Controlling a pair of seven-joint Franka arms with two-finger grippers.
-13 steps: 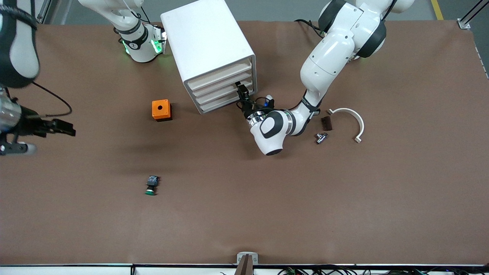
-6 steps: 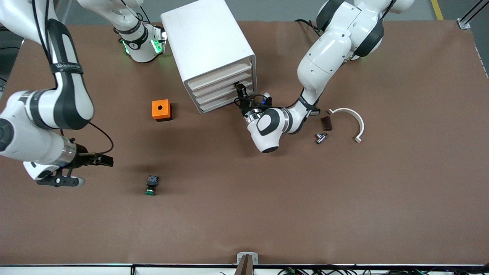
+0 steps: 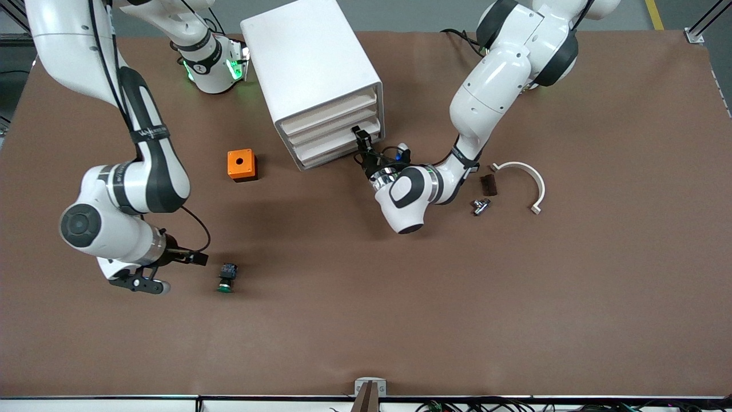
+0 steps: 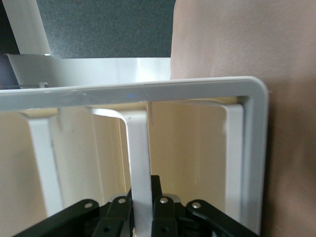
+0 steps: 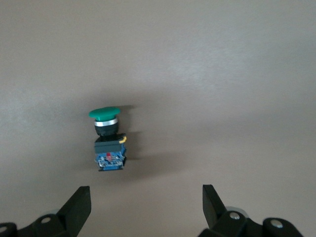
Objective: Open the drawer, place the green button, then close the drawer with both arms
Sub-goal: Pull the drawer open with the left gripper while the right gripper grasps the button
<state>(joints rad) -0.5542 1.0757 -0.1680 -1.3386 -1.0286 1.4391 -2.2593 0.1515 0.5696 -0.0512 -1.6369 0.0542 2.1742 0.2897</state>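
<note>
The button (image 3: 227,276) lies on its side on the brown table, green cap toward the front camera; it also shows in the right wrist view (image 5: 107,140). My right gripper (image 3: 194,258) is open and empty, low over the table just beside the button toward the right arm's end; in its wrist view (image 5: 145,197) the button lies ahead of the spread fingers. The white cabinet (image 3: 311,68) holds several alike drawers. My left gripper (image 3: 360,137) is shut on the front lip of the drawer (image 3: 334,140), seen as a white strip (image 4: 138,148) between its fingers. That drawer stands about flush with the others.
An orange cube (image 3: 242,165) with a round hole sits beside the cabinet toward the right arm's end. A white curved bracket (image 3: 523,177), a dark brown block (image 3: 488,184) and a small metal part (image 3: 480,206) lie beside the left arm's wrist.
My right arm has swung in from the table's end to beside the button, with its gripper lowered. My left gripper stays at the drawer front, having barely shifted.
</note>
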